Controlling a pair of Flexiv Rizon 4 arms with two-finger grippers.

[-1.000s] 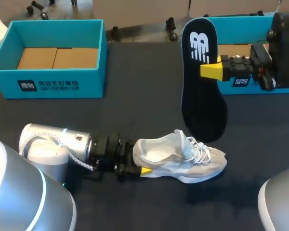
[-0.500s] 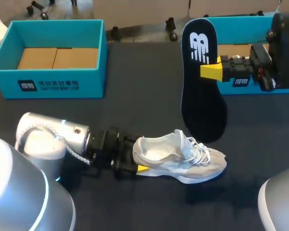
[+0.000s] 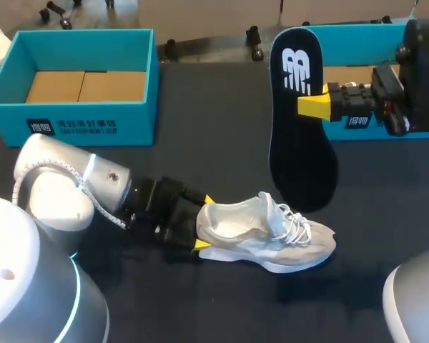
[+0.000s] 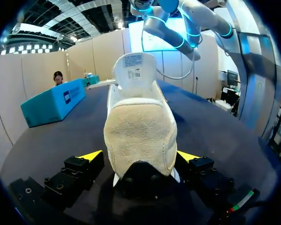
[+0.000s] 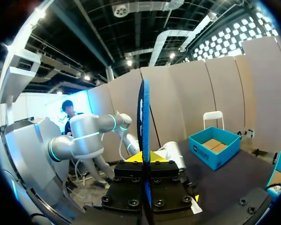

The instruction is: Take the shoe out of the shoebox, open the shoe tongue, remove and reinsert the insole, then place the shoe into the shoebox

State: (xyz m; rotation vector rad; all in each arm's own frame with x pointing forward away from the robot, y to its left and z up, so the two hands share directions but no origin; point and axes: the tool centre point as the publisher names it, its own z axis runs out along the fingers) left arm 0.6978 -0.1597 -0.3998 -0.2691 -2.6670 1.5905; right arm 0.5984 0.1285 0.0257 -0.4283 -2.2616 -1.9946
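Head view looks down – left wrist view close behind shoe [image 4: 139, 136].

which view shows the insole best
Head view: the whole black insole faces the camera, held by the right gripper. The right wrist view shows it only edge-on. The left wrist view does not show it.

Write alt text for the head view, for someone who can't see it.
A pale grey shoe rests on a dark table, with the left gripper at its heel. The right gripper grips a black insole by its edge, held up beyond the shoe. An open teal shoebox stands at the table's far left.
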